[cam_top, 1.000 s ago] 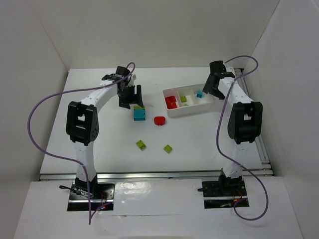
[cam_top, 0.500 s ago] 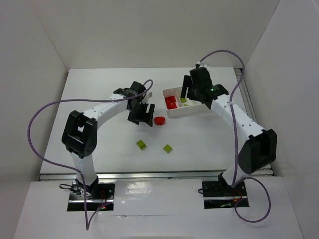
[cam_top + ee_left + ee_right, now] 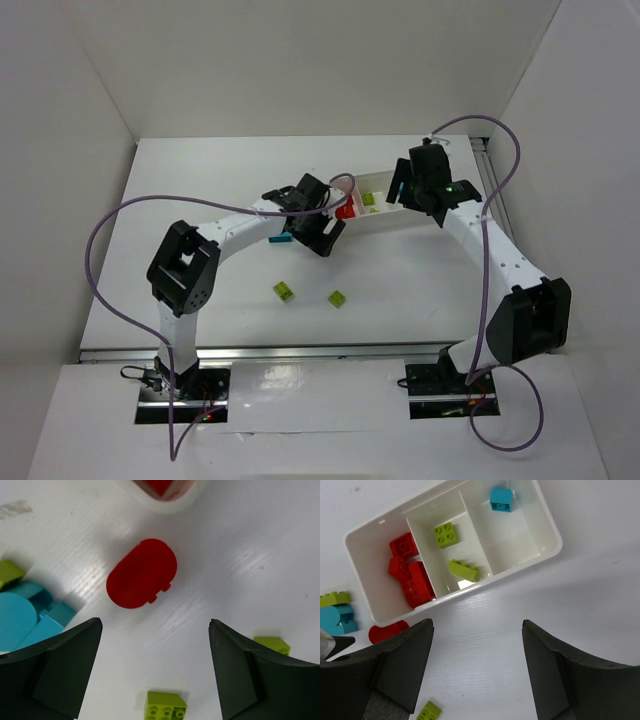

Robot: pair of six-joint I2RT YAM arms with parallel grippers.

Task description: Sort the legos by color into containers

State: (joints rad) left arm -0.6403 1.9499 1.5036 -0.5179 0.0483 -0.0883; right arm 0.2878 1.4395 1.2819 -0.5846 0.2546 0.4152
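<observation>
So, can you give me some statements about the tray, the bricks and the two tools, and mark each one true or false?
1. The middle compartment of the tray holds two lime bricks. True.
2. The cyan brick in the tray shares a compartment with the red bricks. False: it lies alone in the opposite end compartment.
3. A red oval piece lies on the table, outside the tray. True.
4. The left tool grips the red oval piece. False: it is open, and the piece lies untouched on the table.
5. The right tool is shut on a lime brick. False: it is open and empty.
</observation>
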